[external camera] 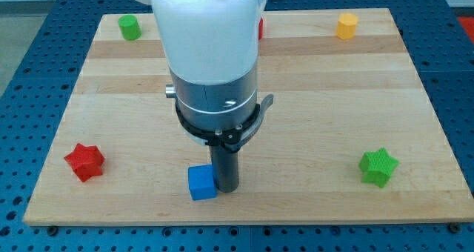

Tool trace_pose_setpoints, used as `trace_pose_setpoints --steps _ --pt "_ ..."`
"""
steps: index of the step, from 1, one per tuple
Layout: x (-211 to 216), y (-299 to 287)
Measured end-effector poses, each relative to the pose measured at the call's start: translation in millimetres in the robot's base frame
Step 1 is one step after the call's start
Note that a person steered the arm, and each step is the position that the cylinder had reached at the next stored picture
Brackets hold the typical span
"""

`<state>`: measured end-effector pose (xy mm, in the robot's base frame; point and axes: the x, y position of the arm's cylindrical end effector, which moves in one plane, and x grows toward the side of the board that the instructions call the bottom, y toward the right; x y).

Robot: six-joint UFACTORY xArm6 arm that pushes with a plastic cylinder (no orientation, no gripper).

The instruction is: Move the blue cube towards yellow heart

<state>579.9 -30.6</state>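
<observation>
The blue cube [201, 183] sits near the bottom edge of the wooden board [318, 118], a little left of centre. My tip [227, 188] stands right beside the cube's right side, touching or almost touching it. No yellow heart can be made out; a yellow block [346, 25] of unclear shape sits near the top right corner. The white arm body [211, 52] hides part of the board's top middle.
A red star [84, 161] lies at the bottom left. A green star [378, 167] lies at the bottom right. A green block [131, 27] sits at the top left. A red block [261, 27] peeks out from behind the arm at the top.
</observation>
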Motion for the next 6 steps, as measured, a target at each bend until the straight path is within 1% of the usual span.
trace_pose_setpoints --steps 1,2,3,4,5,6 --pt "22.5 0.0" --pt "36.7 -20.7" --pt "-1.8 -44.8" --pt "-65.2 -44.5" --pt "-115.3 -38.9" --pt "-142.7 -70.1"
